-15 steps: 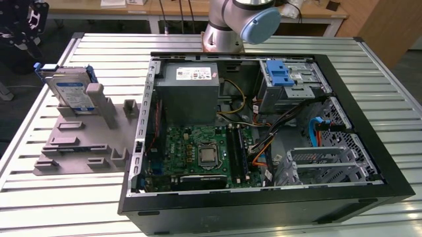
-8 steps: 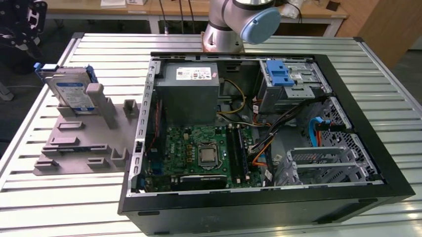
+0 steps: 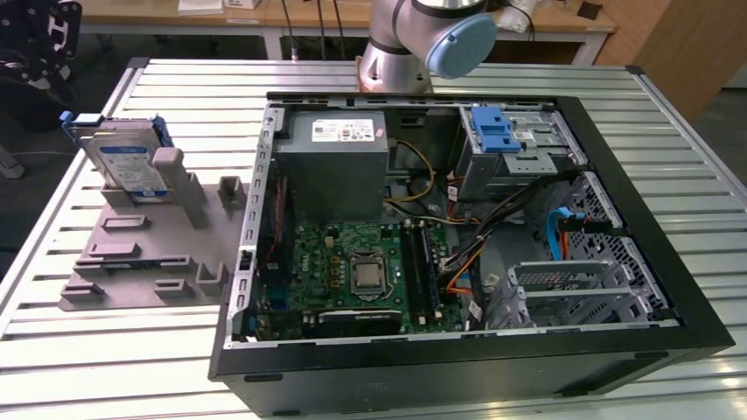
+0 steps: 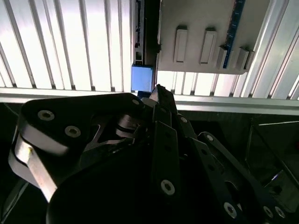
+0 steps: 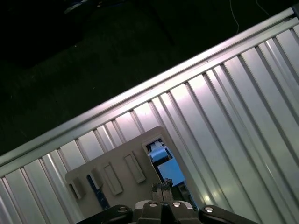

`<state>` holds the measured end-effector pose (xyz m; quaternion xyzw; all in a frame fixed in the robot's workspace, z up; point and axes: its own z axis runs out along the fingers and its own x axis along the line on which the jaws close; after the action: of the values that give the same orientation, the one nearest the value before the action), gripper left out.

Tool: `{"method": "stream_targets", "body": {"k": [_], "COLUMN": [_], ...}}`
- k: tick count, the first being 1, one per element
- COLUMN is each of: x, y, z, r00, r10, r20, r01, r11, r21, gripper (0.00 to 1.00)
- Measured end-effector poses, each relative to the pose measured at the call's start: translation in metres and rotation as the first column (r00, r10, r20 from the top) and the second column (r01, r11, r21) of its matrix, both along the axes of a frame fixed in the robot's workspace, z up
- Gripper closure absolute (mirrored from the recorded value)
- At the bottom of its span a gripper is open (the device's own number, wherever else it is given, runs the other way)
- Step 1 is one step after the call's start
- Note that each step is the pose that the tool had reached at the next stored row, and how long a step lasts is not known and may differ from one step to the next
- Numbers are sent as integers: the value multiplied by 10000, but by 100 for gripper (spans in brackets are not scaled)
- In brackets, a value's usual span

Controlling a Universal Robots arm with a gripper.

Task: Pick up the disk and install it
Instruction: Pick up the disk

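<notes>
Slatted table: one disk, one claw

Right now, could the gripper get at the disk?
Probably yes. The gripper hangs over the disk, which stands upright in its grey holder beside the case, top edge bare, with nothing between them. It looks shut, so it would have to open first.

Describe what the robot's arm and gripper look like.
The arm is a silver-grey tube with a round light-blue joint cap. In the second wrist view the gripper is matte black. It is built from flat linked bars joined by round silver pins and narrows to slim fingertips.
</notes>
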<state>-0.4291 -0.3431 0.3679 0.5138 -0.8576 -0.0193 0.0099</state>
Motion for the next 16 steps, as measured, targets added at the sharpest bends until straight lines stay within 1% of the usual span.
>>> {"method": "stream_targets", "body": {"k": [6,11,14,16], "x": [0,0,0,0], "y": [0,0,0,0], "z": [0,-1,-2,-3], "r00": [9995,9983,9963,9933], "r10": [305,588,858,1159], "r20": [0,1,1,2], "r01": [-305,-588,-858,-1159], "r11": [9995,9983,9963,9933], "r21": [0,5,13,17], "gripper": [89,89,89,89]}}
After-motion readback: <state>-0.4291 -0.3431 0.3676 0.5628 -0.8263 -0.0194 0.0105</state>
